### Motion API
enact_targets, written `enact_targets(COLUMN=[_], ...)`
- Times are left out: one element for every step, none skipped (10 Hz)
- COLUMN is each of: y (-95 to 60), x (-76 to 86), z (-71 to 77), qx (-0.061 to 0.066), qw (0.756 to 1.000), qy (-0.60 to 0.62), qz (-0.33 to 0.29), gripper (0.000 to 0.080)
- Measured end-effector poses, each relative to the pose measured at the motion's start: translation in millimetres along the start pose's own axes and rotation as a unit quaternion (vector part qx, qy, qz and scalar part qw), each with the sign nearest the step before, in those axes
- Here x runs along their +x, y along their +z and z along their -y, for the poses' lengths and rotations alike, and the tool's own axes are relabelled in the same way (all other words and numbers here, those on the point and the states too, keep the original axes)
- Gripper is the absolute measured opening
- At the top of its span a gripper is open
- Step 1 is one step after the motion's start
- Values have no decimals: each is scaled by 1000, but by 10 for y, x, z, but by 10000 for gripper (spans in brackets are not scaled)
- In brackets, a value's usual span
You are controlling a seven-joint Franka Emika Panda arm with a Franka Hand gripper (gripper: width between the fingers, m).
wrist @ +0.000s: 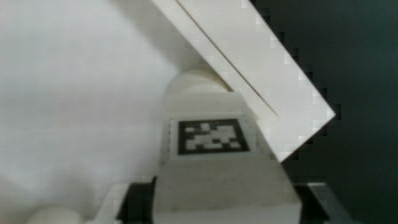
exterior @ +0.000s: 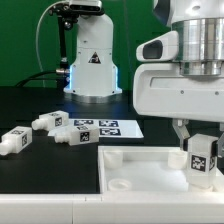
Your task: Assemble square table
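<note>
The white square panel [exterior: 135,168] with a raised rim lies at the front of the black table, a round socket [exterior: 118,184] near its front left corner. My gripper [exterior: 201,150] is shut on a white tagged leg [exterior: 202,159] and holds it upright over the panel's right part, close to the right rim. In the wrist view the leg [wrist: 214,145] fills the middle between my fingers [wrist: 143,200], its tip against the panel's rim [wrist: 249,70]. Three more tagged legs lie on the table at the exterior view's left: [exterior: 14,139], [exterior: 48,121], [exterior: 70,136].
The marker board [exterior: 105,127] lies flat behind the panel. A white robot base [exterior: 92,60] with a cable stands at the back. A green wall closes the far side.
</note>
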State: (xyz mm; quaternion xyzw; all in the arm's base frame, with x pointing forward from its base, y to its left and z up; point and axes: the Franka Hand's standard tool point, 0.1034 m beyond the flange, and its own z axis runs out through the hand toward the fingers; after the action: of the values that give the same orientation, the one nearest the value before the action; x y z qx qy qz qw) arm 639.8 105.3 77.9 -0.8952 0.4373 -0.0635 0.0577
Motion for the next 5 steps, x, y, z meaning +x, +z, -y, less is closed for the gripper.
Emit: enact_targets(y=[2, 4, 7, 8, 7], x=[3, -12, -17, -19, -25], z=[-13, -24, -27, -29, -28], qx=[2, 5, 8, 10, 11], qw=[997, 986, 973, 964, 959], qy=[72, 164, 230, 264, 283], qz=[2, 3, 6, 11, 14], gripper=[286, 286, 286, 286, 287])
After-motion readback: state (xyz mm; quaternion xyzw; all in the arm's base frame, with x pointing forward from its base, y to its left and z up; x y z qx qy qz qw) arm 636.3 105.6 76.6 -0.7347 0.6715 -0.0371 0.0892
